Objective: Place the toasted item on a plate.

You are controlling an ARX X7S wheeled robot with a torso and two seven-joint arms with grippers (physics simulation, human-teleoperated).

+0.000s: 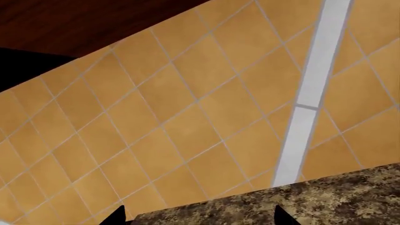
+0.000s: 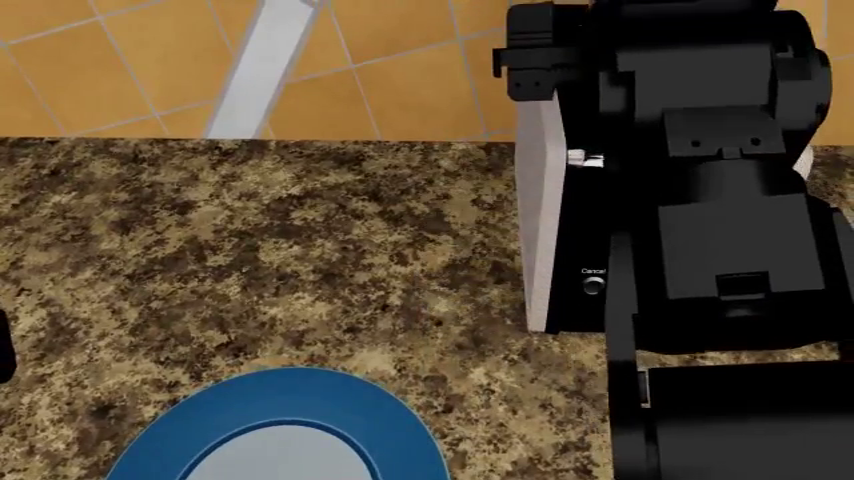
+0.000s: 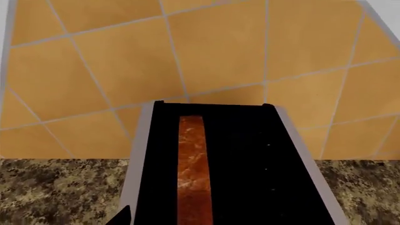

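The bread (image 3: 194,173) sat in the toaster (image 3: 262,178), only its crust visible; the plate (image 2: 267,400) was cut off at the bottom edge; I cannot tell either gripper's state.

Right arm (image 2: 727,250): matt black, blocky housings.
Stacked angular segments with stepped edges and recessed panels; a ribbed bracket at the upper end, a rounded cylindrical section at the lower. Black pointed fingertips (image 1: 119,215) show in both wrist views.
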